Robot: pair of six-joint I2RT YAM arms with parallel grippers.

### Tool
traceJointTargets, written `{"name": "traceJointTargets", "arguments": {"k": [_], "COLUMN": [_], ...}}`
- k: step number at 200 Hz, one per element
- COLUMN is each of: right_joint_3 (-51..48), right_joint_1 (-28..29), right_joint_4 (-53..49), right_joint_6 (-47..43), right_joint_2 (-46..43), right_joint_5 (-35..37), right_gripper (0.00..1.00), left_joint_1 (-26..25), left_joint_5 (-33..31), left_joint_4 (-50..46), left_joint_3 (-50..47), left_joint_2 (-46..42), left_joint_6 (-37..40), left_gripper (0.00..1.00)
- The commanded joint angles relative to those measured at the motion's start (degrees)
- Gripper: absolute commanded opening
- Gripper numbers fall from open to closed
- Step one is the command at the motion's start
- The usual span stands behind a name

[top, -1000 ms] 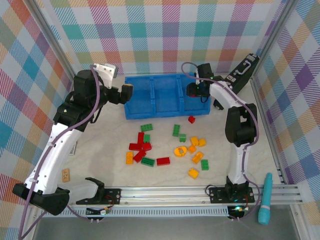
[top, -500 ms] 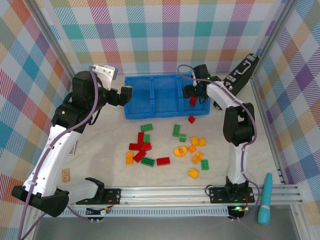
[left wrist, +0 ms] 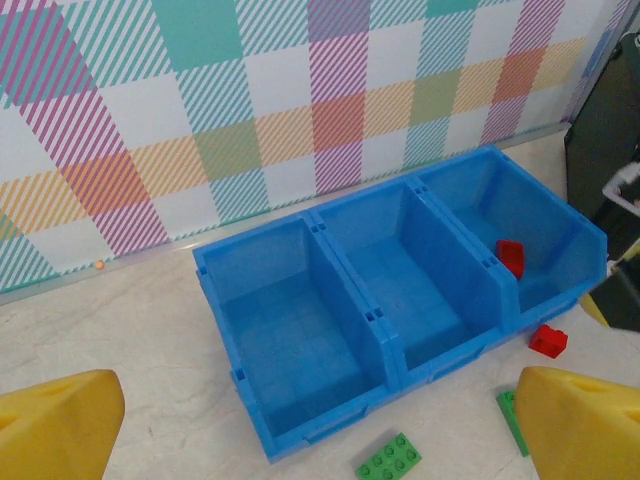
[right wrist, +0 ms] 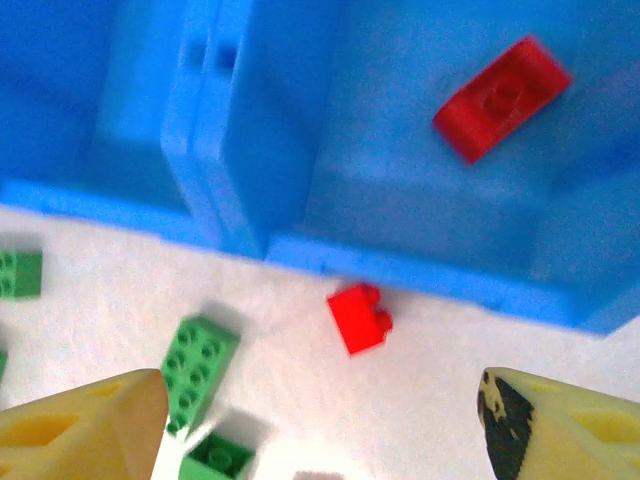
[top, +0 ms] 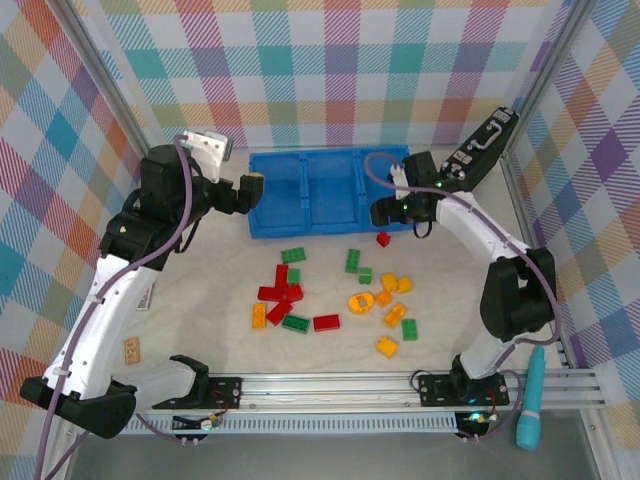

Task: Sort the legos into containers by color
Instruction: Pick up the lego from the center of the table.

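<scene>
Top external: tabletop (top: 200,300) carries the blue bin (top: 300,226) at mid far edge, three compartments side by side.

- Left hand (top: 248,190): raised just off the bin's left end. Left wrist view shows its fingers spread wide, nothing between them.
- Right hand (top: 395,208): over the front wall of the bin's right compartment. Right wrist view shows the fingers (right wrist: 80,425) well apart and empty.
- Bin contents, left wrist view: one red brick (left wrist: 510,257) lies in the right compartment. Middle and left compartments are bare.
- Loose legos (top: 330,295): red, green and yellow-orange mixed at tabletop centre, running toward the near edge. The round piece (top: 360,300) lies among them.
- Small red brick (top: 383,239): on the tabletop just in front of the bin's right compartment, and between the right hand's fingers as its wrist camera looks down.

Progress, as judged: barely begun. One red is binned and the right compartment looks set for red. No green or yellow-orange has been placed. Nearly the whole pile is left, and the small red brick is the likely next pick.
</scene>
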Motion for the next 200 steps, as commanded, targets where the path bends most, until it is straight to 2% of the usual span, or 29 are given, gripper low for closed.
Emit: {"name": "traceJointTargets", "arguments": {"k": [1,44,116,170,200], "right_joint_3": [-4.9,-7.9,-3.0,0.6,1.6], "right_joint_1": [1.0,2.0,2.2,2.9,3.1], "right_joint_4": [0.7,4.1,6.7,6.8,5.8], "right_joint_6": [-2.2,-1.8,-2.8,-2.8,-2.7], "right_joint_2": [-1.2,1.7,11.2,16.4,17.3], "right_joint_5": [-1.6,0.9,4.5,6.0,6.2], "right_gripper": [0.81,0.78,0.75,0.66,0.57], "left_joint_1": [-0.5,-0.5,-0.5,-0.5,-0.5], "left_joint_5": [0.2,0.7,-0.3,-2.8,-2.3], "left_joint_4": [0.4,0.5,-1.4,-0.5,-1.5], "left_joint_3": [-0.8,-0.8,-0.5,-2.2,-1.3], "left_joint_2": [-1.1,-1.3,-2.1,-2.6,-2.2], "left_joint_6": [0.7,0.7,1.8,4.0,4.1], "left_gripper": [1.00,1.00,1.00,1.00,1.00]}}
